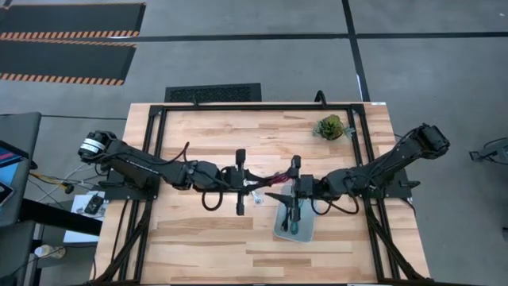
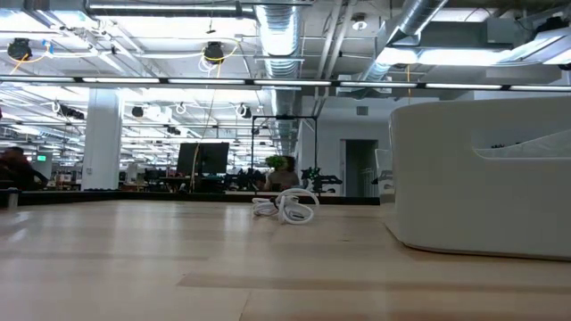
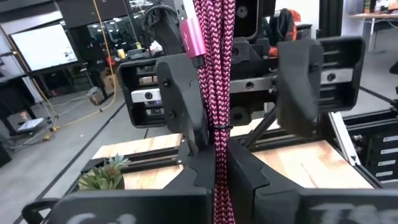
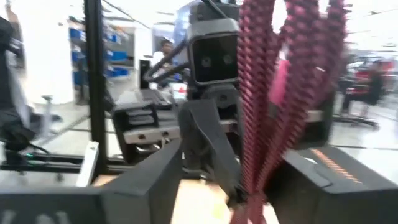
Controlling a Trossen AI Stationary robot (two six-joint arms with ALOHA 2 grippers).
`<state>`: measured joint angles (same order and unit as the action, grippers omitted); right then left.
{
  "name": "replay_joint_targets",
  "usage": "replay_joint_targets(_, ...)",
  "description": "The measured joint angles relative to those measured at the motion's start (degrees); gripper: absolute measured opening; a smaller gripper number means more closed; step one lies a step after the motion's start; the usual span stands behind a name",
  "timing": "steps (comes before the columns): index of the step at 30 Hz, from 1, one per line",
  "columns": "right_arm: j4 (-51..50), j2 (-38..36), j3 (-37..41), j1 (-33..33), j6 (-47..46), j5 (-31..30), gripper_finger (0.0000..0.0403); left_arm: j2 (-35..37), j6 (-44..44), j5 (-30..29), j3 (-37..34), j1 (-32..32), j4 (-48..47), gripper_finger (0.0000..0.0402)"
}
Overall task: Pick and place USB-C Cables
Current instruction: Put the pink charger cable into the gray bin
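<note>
The dark red braided cable (image 1: 270,178) hangs in the air between my two grippers, above the middle of the table. My left gripper (image 1: 248,184) is shut on it; in the left wrist view the cable (image 3: 214,74) runs out from my left gripper (image 3: 219,169). My right gripper (image 1: 286,185) faces it, open. The cable (image 4: 261,93) passes between the spread fingers of my right gripper (image 4: 224,183); whether they touch it, I cannot tell. A white cable (image 1: 258,199) lies coiled on the table (image 2: 287,207). A teal cable (image 1: 296,229) lies in the tray. The black cable lies in the tray too, just left of the teal one. My left gripper pinches the dark red cable's bundled strands (image 3: 219,146) between its two fingers. It comes level from the table's left side, and the cable runs on along the fingers toward the right gripper. The cable is lifted clear of the table.
The pale blue tray (image 1: 280,228) sits just near of the right gripper and fills the right of the low view (image 2: 482,178). A small green spiky plant (image 1: 329,127) stands at the far right. A black frame edges the table; bare wood lies near and left.
</note>
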<state>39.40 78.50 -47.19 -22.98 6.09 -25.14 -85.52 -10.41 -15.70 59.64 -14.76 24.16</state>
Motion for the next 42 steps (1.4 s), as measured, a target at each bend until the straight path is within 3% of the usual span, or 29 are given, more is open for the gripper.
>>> replay_joint_targets(3, 0.3, -0.5, 0.1, -1.6, 2.7, -4.2, 0.0178, 0.1, -0.3, 0.4, 0.1, 0.0, 1.0, 0.0001)
replay_joint_targets(8, 2.2, -0.5, 0.1, -3.6, 7.7, -7.2, 0.0042, 0.1, -0.3, 1.2, 0.2, -0.1, 1.3, 0.0001)
replay_joint_targets(10, 2.5, -0.5, 0.1, -3.7, 8.6, -7.2, 0.0019, 0.1, -0.3, 1.5, 0.2, -0.1, 1.5, 0.0001)
replay_joint_targets(16, 2.8, -0.5, 0.1, -3.1, 5.0, -7.8, 0.0014, 0.2, 2.7, 0.6, 0.2, 0.2, 1.0, 0.0009)
replay_joint_targets(22, -1.2, -2.0, 0.1, -3.3, 0.7, -9.7, 0.0014, 0.4, 6.7, -1.5, 0.2, 0.2, -5.1, 0.0090)
replay_joint_targets(27, -12.7, -6.1, 0.1, -3.3, -7.6, -9.5, 0.0014, 0.6, 7.7, -1.4, 0.2, -0.4, -6.8, 0.0171)
replay_joint_targets(31, -29.9, -11.6, 0.1, -3.3, -18.7, -9.4, 0.0014, 2.2, 10.2, -1.3, 0.2, -0.6, -10.4, 0.0209)
replay_joint_targets(35, -44.4, -15.4, 0.1, -4.5, -30.0, -9.3, 0.0014, 4.0, 14.5, 0.0, 0.2, -0.1, -10.8, 0.0216)
replay_joint_targets(40, -49.6, -16.3, 0.1, -7.4, -36.0, -9.1, 0.0014, 4.4, 18.5, 10.0, 0.1, 2.3, -4.2, 0.0207)
replay_joint_targets(42, -49.2, -16.4, 0.1, -8.5, -36.1, -9.2, 0.0014, 3.0, 18.7, 10.9, 0.2, 2.9, -2.8, 0.0202)
